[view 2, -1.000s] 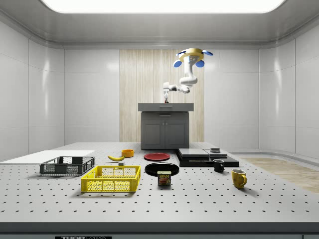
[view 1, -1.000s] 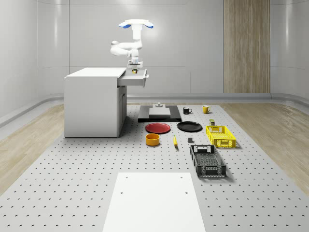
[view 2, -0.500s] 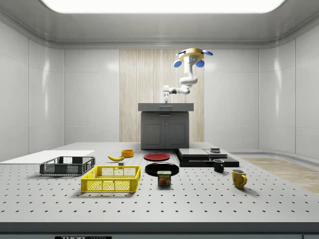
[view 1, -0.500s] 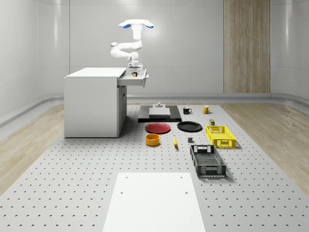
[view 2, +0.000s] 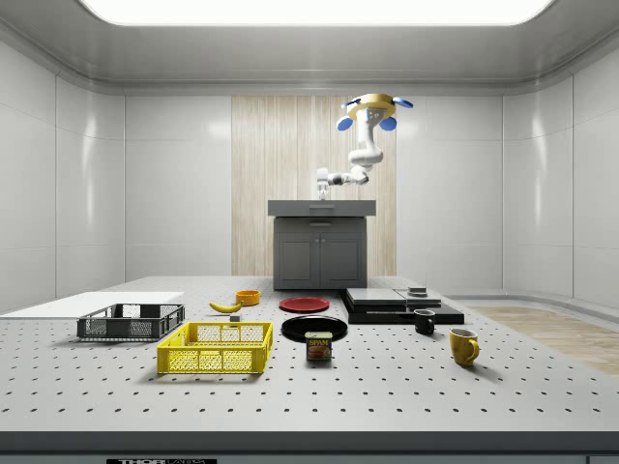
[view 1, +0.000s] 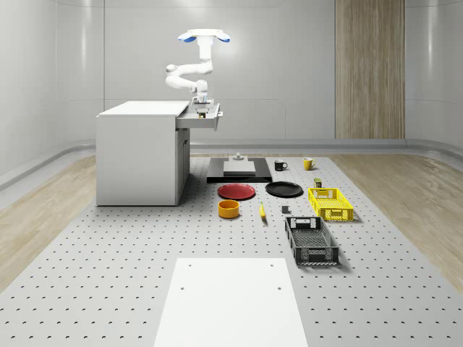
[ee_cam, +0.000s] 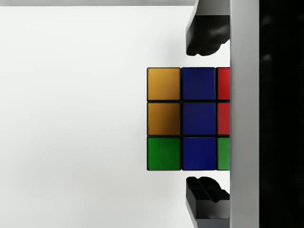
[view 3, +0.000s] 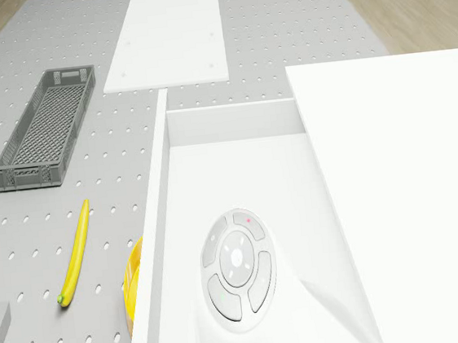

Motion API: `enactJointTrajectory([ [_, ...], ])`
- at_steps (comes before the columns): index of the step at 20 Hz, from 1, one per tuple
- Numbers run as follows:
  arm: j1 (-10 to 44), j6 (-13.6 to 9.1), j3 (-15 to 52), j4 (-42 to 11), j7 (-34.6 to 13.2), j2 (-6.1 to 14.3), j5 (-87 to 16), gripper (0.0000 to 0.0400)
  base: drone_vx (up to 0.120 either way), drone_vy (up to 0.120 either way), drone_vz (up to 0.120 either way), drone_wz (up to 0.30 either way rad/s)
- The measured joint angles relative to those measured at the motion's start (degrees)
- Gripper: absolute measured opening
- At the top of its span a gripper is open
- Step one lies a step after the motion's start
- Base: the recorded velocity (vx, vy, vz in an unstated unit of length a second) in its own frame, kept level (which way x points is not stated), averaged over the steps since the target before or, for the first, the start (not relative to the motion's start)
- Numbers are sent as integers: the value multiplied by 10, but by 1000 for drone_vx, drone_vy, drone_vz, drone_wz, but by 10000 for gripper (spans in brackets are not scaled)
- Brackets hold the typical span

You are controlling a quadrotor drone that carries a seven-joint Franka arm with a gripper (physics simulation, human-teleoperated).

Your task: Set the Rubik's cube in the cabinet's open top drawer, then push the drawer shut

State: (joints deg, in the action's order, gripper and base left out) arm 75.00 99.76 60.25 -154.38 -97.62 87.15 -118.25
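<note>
Drone (view 1: 204, 36) is hovering above the cabinet's (view 1: 141, 152) open top drawer (view 1: 202, 118). Wrist view: tool (ee_cam: 205, 115) is standing open, fingers (ee_cam: 204, 35) flanking the Rubik's cube (ee_cam: 188, 118) without touching, cube lying directly below in the drawer.

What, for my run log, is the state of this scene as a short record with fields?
drone: hovers above the open drawer
gripper: open, low over the drawer, one finger on each side of the cube, both clear of it
cube: lying on the drawer floor, close to one wall
drawer: pulled out of the cabinet, not yet pushed shut
task stage: cube is in; closing the drawer remains
</note>
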Motion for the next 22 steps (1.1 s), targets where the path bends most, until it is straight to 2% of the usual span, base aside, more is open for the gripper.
enactJointTrajectory([
  [4, -8, -13, 18, -11, 2, -1, 15, 393, 0, 0, 70, 0],
  [13, -17, -27, 34, -20, 5, -6, 27, 399, -120, 120, 120, 0],
  [22, -20, -33, 35, -21, 7, -11, 26, 400, 0, 120, 0, 0],
])
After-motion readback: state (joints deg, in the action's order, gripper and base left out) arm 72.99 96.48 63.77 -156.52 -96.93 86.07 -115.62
